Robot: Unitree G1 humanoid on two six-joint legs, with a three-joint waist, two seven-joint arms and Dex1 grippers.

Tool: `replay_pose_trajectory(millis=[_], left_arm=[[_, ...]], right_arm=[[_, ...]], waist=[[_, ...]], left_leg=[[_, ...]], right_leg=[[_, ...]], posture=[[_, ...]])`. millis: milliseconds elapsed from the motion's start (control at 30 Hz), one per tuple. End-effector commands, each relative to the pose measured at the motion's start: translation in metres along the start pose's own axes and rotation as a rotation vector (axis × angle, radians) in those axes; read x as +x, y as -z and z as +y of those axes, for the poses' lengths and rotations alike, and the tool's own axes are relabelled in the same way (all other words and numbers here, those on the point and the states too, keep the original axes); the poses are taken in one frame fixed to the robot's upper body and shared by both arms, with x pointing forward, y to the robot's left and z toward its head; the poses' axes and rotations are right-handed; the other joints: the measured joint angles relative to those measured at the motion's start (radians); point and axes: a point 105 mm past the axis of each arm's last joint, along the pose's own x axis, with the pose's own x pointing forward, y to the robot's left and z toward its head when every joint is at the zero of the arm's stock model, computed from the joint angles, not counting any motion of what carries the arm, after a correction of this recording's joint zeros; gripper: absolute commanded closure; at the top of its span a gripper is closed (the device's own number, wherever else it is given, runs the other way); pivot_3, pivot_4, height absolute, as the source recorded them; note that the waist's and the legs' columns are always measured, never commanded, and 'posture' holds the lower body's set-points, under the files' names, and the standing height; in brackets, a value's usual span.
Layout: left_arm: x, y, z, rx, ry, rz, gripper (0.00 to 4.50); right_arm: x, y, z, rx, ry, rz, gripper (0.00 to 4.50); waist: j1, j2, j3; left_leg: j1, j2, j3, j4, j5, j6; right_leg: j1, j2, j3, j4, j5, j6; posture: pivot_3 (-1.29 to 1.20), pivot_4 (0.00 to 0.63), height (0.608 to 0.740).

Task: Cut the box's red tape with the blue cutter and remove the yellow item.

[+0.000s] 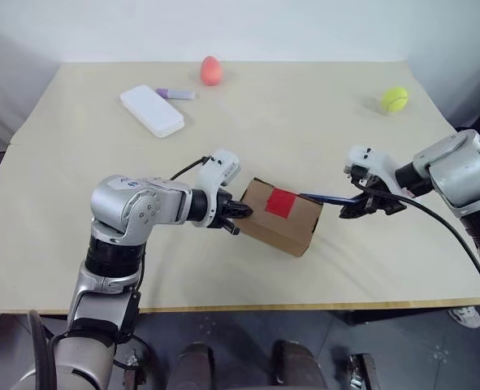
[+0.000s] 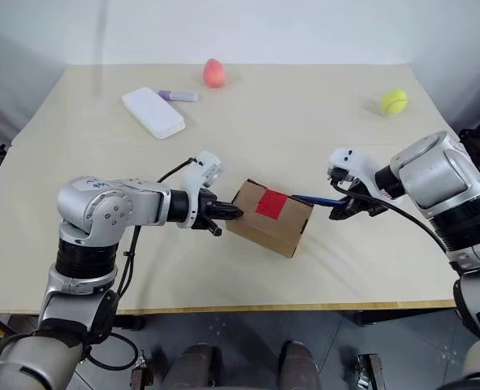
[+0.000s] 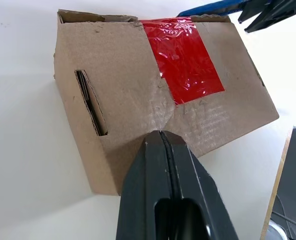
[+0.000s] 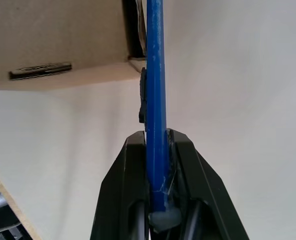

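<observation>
Brown box (image 1: pixel 284 218) tilted on table, red tape (image 1: pixel 281 202) intact, blue cutter (image 1: pixel 327 197) at its edge

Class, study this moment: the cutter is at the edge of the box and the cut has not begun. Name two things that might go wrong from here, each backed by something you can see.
1. The left gripper is shut and only presses its tips against the box rather than clamping it, so a push from the blue cutter might slide or turn the box.
2. The right gripper holds the cutter near its rear end, so its tip, now at the box's edge, could twist in the grip and miss the red tape.
</observation>
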Motion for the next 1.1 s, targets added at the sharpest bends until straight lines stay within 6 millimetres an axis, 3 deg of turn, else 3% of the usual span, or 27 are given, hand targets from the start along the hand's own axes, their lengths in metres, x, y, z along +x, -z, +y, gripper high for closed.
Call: replay_pose_trajectory(millis=[33, 167, 367, 800, 1100], left_arm=[[0.008, 0.014, 0.009, -0.029, -0.04, 0.072, 4.5], [0.006, 0.013, 0.011, -0.028, -0.047, 0.072, 4.5], [0.004, 0.014, 0.012, -0.028, -0.051, 0.075, 4.5], [-0.008, 0.021, 0.012, -0.03, -0.049, 0.137, 4.5], [-0.009, 0.025, 0.008, -0.018, -0.025, 0.158, 4.5]], right_arm=[[-0.004, -0.011, -0.001, -0.025, 0.009, -0.038, 4.33], [-0.016, -0.029, -0.011, -0.021, 0.061, -0.111, 4.33], [-0.027, -0.041, -0.007, -0.028, 0.05, -0.157, 4.33], [-0.032, -0.027, 0.03, -0.055, 0.002, -0.095, 4.33], [-0.022, -0.019, 0.03, -0.017, 0.003, -0.084, 4.33]], waist=[[0.0, 0.0, 0.0], [-0.001, 0.0, 0.0], [0.0, 0.0, 0.0], [-0.019, 0.0, 0.0], [-0.027, 0.0, 0.0]], left_leg=[[0.0, 0.0, 0.0, 0.0, 0.0, 0.0], [0.0, 0.0, 0.0, 0.0, 0.0, 0.0], [0.0, 0.0, 0.0, 0.0, 0.0, 0.0], [0.0, 0.0, 0.0, -0.002, 0.0, 0.0], [0.0, 0.0, 0.0, -0.003, 0.0, 0.0]], right_leg=[[0.0, 0.0, 0.0, 0.0, 0.0, 0.0], [0.0, 0.0, 0.0, 0.0, 0.0, 0.0], [0.0, 0.0, 0.0, -0.001, 0.0, 0.0], [-0.001, 0.0, 0.0, -0.001, 0.001, 0.0], [-0.001, 0.0, 0.0, -0.002, 0.001, 0.0]], posture=[[0.0, 0.15, 0.74], [0.0, 0.15, 0.74], [0.0, 0.15, 0.74], [0.0, 0.15, 0.74], [0.0, 0.15, 0.74]])
